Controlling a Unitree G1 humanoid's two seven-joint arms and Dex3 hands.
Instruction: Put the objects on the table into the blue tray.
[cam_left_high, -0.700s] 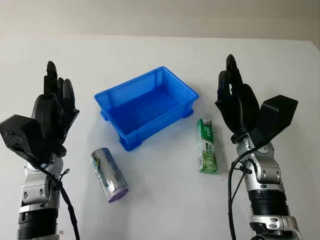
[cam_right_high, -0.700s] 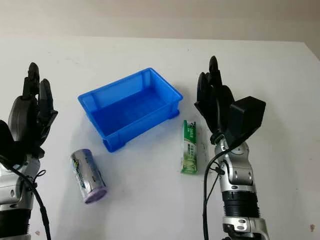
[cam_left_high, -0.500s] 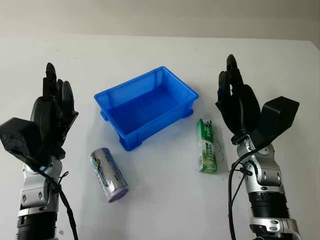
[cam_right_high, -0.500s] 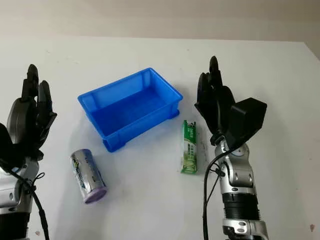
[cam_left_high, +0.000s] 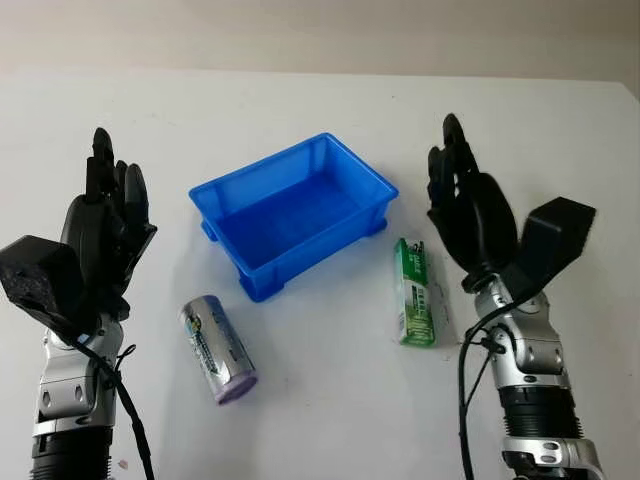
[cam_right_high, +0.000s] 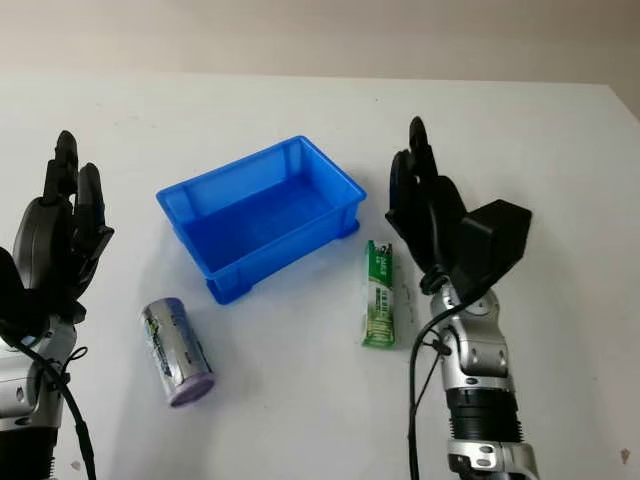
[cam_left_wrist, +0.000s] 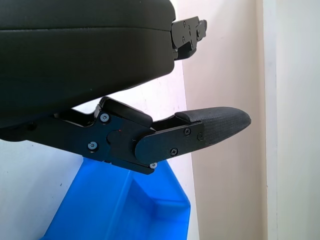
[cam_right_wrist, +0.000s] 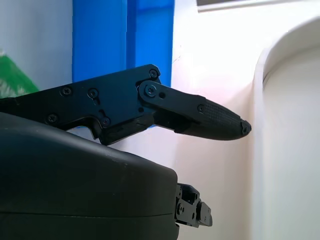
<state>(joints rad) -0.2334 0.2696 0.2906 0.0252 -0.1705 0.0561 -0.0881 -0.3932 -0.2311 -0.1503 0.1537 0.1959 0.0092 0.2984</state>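
White table (cam_left_high: 320, 90); green tube (cam_left_high: 413, 292) lettering unreadable, perhaps toothpaste.

Bright even light, soft faint shadows — wrist views overexposed

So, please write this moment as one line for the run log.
left robot hand: open, raised left of blue tray | right robot hand: open, raised beside green tube | can: lying on table | tray: nothing inside

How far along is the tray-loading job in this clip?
Nothing is done: the blue tray holds nothing. Nothing is in hand: the left hand and right hand are open, raised either side of it. Left: the can and the green tube, both lying on the table.
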